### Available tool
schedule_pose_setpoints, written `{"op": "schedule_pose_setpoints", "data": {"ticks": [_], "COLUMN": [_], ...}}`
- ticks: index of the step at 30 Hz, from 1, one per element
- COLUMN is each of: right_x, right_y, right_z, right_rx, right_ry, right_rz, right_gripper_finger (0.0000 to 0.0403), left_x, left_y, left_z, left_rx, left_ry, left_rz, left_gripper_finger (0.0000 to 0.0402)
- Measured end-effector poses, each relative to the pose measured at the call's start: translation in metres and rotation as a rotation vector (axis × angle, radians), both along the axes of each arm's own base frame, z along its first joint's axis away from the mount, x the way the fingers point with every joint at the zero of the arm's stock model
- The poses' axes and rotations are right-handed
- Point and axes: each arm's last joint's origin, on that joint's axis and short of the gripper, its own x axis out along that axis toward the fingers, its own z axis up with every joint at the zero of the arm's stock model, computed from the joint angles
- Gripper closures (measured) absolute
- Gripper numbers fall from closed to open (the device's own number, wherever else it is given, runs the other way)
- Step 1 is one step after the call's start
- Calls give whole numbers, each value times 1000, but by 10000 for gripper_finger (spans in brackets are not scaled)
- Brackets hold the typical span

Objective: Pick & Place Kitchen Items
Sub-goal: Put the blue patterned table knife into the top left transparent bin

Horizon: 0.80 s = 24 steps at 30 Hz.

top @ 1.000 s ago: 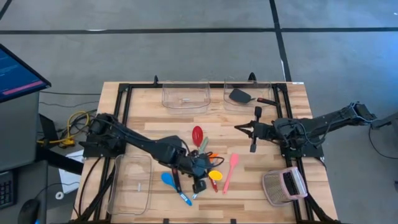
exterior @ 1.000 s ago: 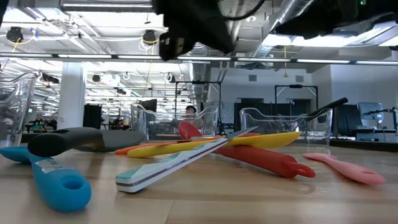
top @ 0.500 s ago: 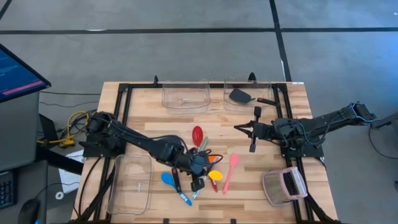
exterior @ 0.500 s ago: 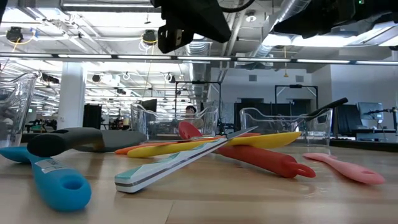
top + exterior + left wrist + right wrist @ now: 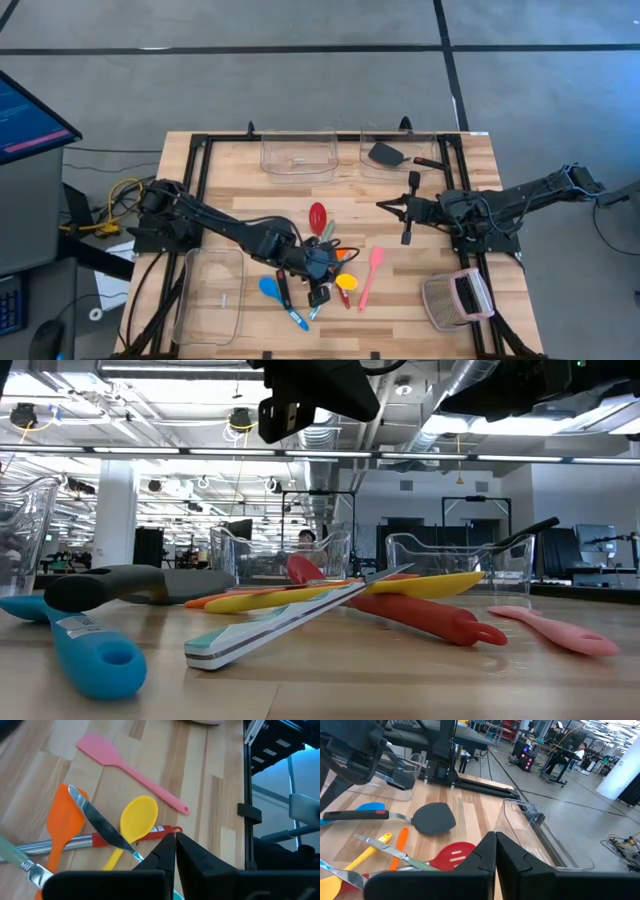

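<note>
Several utensils (image 5: pixel 325 255) lie heaped directly beneath the shut left claw (image 5: pixel 320 296).

Red slotted spoon (image 5: pixel 317 215), yellow spoon (image 5: pixel 346 283), pink spatula (image 5: pixel 370 275), blue spoon (image 5: pixel 271 289) clustered mid-table, black turner (image 5: pixel 386 154) in far bin.

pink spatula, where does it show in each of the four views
High view: pink spatula right of the utensil pile, blade toward the far side.
Low view: far right, flat on the wood.
Left wrist view: near the picture's top.
Right wrist view: not in it.
Shared landmark: the yellow spoon beside it.
</note>
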Motion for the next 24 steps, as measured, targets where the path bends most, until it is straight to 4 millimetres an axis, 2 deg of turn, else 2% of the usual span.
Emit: {"op": "schedule_pose_setpoints", "data": {"ticks": [14,18,24], "right_x": [0,-1,-1], "right_y": [0,0,0], "right_z": [-1,-4,-4], "right_rx": [3,0,-1], "right_ry": [14,37,38], "right_rz": [1,1,1], "right_gripper_finger": [403,403,403], "left_x": [2,-2,-7], "left_y": [6,12,25], "left_z": [-3,-16,-35], "left_rx": [2,-24,-101], "left_ry": [-16,31,98], "left_rz": [35,126,264], "left_gripper_finger": [394,369,311]}}
